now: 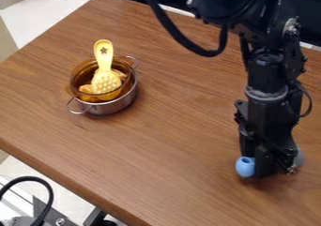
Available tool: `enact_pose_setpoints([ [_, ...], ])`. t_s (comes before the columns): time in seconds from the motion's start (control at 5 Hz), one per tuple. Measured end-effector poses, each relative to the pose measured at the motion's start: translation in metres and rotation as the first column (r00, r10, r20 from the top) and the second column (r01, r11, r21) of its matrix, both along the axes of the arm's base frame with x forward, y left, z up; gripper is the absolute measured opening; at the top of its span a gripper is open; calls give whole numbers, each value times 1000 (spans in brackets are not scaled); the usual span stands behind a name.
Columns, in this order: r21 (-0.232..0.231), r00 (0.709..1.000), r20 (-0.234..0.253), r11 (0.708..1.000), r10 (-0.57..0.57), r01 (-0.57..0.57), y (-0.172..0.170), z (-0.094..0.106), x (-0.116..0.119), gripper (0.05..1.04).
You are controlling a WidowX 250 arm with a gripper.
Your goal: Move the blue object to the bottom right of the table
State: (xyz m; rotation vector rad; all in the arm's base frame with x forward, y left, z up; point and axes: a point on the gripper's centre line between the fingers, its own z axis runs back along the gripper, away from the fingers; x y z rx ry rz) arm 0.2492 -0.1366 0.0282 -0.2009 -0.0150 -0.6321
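The gripper (270, 169) hangs low over the right side of the wooden table, pointing down. The blue object (245, 167) has a rounded end with a small dark hole, showing just left of the gripper's lower part. A duller blue-grey patch shows at the gripper's right side and may belong to the same object. The gripper hides whatever lies between the two, so its hold on the object cannot be made out.
At the table's upper left stands a metal pot (111, 107) with two handles. An amber bowl (80, 75) sits in it, holding a yellow utensil (104, 75) and orange-yellow pieces. The table's front edge (59, 183) slants down along the lower left.
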Motion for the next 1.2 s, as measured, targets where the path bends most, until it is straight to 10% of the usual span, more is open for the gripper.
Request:
enact_pose_setpoints([
  [0.4, -33, 1000, 0, 999, 15, -15, 4, -4, 0, 366],
  [0.8, -71, 999, 9, 997, 45, -44, 10, 5, -1, 913],
  [1.2, -111, 995, -2, 988, 104, -104, 24, 30, -2, 1001],
])
